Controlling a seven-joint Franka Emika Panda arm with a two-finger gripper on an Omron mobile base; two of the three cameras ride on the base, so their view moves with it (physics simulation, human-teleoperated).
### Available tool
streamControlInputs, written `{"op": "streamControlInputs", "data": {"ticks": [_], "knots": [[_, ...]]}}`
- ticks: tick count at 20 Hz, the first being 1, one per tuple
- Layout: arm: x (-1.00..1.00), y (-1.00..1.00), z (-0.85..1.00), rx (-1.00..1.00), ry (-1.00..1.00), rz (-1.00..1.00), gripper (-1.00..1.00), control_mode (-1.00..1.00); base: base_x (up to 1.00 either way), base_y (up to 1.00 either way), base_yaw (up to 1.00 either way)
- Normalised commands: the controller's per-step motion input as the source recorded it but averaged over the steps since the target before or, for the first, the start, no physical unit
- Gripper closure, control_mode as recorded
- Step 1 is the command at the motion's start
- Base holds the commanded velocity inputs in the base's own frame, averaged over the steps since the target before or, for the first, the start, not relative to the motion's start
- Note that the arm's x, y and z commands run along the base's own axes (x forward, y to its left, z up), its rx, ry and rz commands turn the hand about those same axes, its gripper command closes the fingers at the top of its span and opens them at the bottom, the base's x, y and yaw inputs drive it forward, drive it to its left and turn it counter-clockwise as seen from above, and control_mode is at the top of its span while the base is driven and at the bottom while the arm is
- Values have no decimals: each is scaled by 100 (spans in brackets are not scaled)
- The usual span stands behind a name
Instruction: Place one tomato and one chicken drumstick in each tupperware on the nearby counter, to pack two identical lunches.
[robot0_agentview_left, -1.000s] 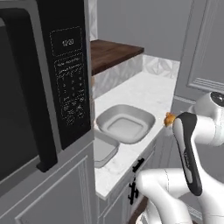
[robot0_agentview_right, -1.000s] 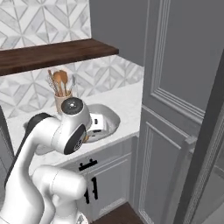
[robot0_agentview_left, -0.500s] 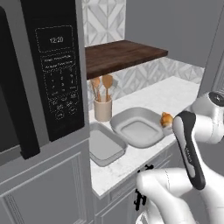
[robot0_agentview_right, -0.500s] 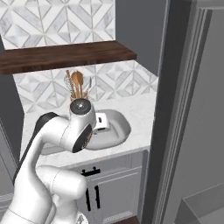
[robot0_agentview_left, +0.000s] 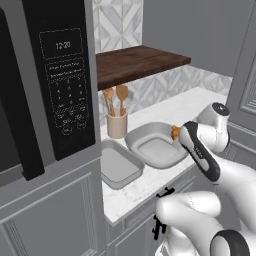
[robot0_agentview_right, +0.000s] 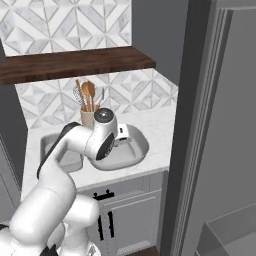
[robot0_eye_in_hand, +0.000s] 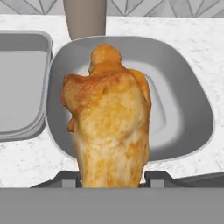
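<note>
claw (robot0_eye_in_hand: 112, 177): clamped on the drumstick; the two tips sit low in the hand view, on either side of the meat.
drumstick (robot0_eye_in_hand: 109, 127): held in the middle of the hand view, over the near rim of the round tray, most likely so it can be dropped in. In the left base view it is a small orange bit (robot0_agentview_left: 175, 132) at the tray's right edge.
round tray (robot0_eye_in_hand: 188, 109): on the counter, looks bare inside; the meat hides its middle.
long tray (robot0_eye_in_hand: 24, 83): just beside the round tray, at the left of the hand view, cut off by the frame edge; looks bare too.
crock (robot0_agentview_left: 117, 124): behind the trays with wooden spoons; only its base shows at the top of the hand view.
counter (robot0_agentview_left: 192, 107): white, holds both trays.
tomato: I cannot see one.
arm: it covers part of the round tray in the right base view.
</note>
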Motion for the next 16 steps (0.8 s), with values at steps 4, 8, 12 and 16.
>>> {"op": "streamControlInputs", "data": {"ticks": [4,8,12,16], "knots": [[68,-3,-38,-3,11,0,100,-100,0,0,0],[60,-6,-45,-1,6,0,100,-100,0,0,0],[50,-7,-35,0,1,0,100,-100,0,0,0],[41,-2,-30,0,0,1,100,-100,0,0,0]]}}
